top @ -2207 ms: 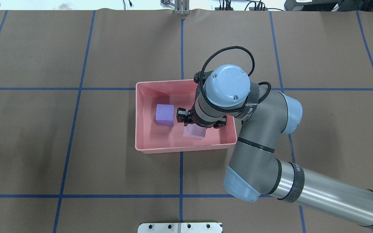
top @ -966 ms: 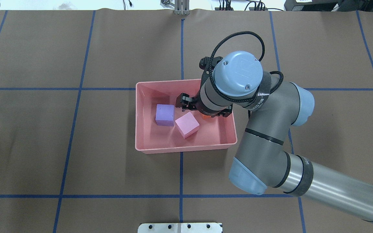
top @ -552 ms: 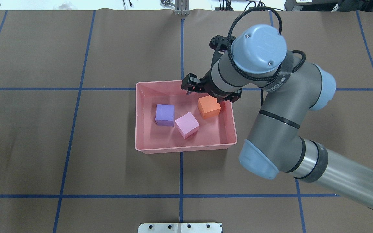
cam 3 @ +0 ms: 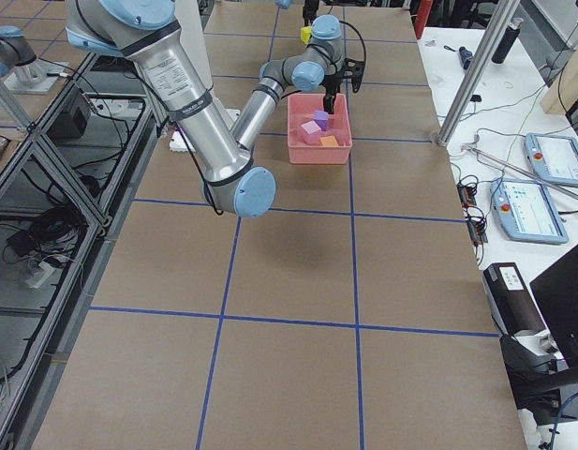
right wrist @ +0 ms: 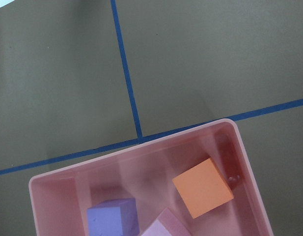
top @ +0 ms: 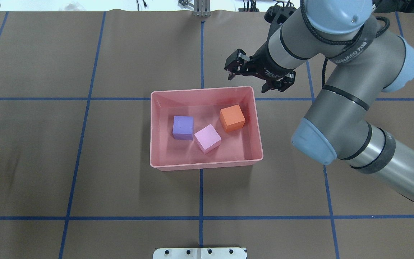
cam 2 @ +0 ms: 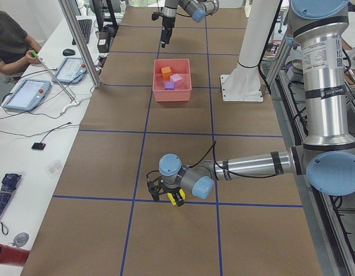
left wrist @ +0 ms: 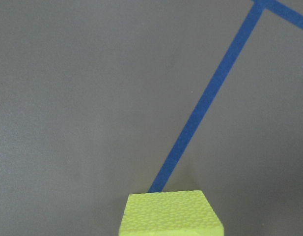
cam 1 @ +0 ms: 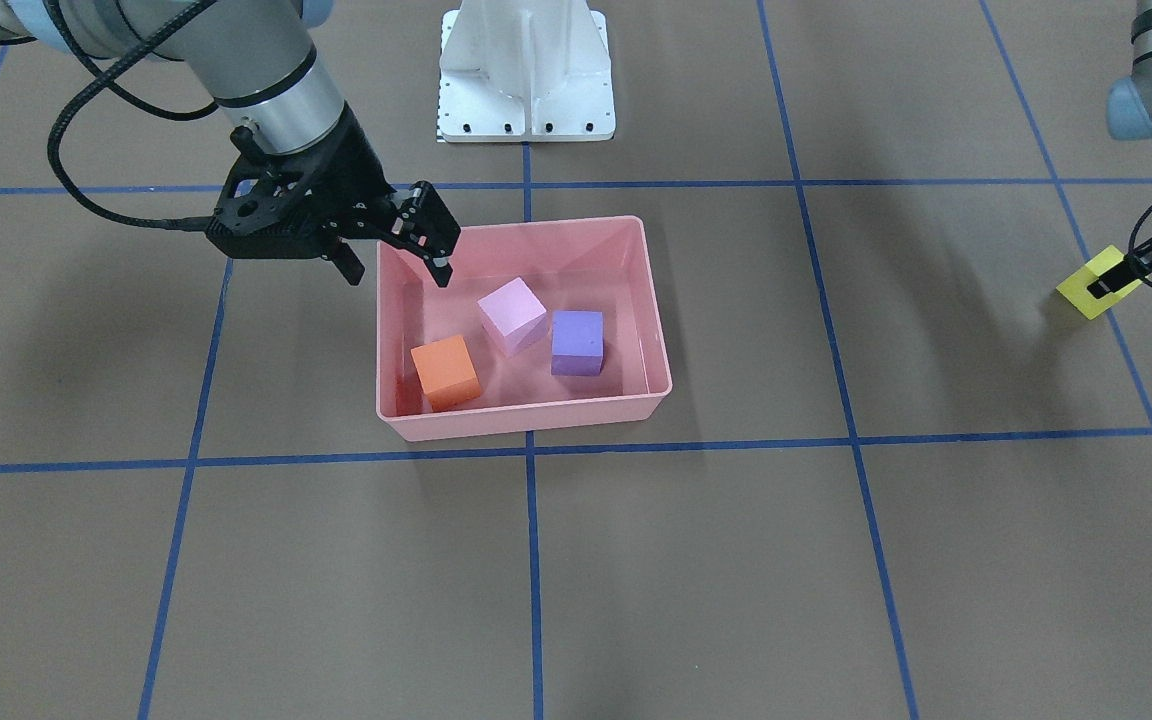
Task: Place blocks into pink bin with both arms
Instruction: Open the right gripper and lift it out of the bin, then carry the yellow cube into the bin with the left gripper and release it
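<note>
The pink bin (top: 207,166) sits mid-table and holds the orange block (top: 232,118), the light pink block (top: 207,138) and the purple block (top: 183,127). My right gripper (top: 259,77) is open and empty, raised above the table just beyond the bin's far right corner; the front-facing view shows it (cam 1: 396,268) over the bin's corner. My left gripper (cam 1: 1116,275) is closing on the yellow block (cam 1: 1094,283), low over the table far from the bin. The left wrist view shows the yellow block (left wrist: 171,215) at its bottom edge.
The white pedestal (cam 1: 526,70) stands on the robot's side of the bin. Blue tape lines (top: 201,54) cross the brown table cover. An operator (cam 2: 10,40) sits at a side desk with tablets.
My right gripper let go of the light pink block in the bin, then rose and drew back past the bin's far right corner. The orange block came into view.
</note>
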`<state>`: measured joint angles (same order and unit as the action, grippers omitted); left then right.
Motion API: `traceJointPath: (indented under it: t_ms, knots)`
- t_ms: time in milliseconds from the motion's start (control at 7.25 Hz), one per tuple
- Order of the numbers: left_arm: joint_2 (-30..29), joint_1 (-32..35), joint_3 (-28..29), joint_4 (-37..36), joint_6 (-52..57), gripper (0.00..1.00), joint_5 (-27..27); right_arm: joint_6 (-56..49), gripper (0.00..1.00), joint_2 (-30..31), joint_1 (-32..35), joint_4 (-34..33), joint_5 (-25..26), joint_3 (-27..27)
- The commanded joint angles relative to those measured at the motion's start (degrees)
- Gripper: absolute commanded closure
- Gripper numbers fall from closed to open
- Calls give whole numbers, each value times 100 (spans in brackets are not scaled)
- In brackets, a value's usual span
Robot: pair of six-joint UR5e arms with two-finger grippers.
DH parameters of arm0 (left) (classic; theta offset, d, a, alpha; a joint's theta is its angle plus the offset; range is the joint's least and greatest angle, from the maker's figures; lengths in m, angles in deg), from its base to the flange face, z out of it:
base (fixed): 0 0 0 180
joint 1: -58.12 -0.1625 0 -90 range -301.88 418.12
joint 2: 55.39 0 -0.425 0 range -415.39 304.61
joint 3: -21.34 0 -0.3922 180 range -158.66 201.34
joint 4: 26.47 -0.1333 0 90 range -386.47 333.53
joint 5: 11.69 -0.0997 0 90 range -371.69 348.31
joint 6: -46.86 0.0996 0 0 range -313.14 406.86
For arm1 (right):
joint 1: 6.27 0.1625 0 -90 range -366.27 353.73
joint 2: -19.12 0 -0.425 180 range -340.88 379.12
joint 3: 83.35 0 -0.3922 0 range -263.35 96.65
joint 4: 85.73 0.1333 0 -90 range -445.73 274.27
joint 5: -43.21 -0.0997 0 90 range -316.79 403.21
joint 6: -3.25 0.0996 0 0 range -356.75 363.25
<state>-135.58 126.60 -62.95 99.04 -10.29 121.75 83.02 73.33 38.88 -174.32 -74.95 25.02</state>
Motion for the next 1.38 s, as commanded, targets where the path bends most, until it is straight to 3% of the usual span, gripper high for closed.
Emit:
traceJointPath:
  t_ms: [0,276,552,828,966,1241]
  knots:
    - [-57,-19,-61,9,-111,100,224,-58,1,290,423,0,-373,140]
    - [-390,-19,-926,-78,-1256,100,944,-172,1,764,940,8,-873,176]
    - [-1729,-141,-1370,-79,-3520,100,1175,-1170,1,1309,1556,-9,-1139,115]
    - [-3144,-981,-1424,-261,-5306,100,1097,-2041,1,1740,1821,-18,-1130,-26]
    - [-3778,-1334,-1424,-716,-5715,100,940,-2254,1,1811,1831,-9,-1113,-79]
    - [-4800,-2543,-1407,-2232,-5886,100,-269,-2256,1,1777,1831,-9,-1104,-167]
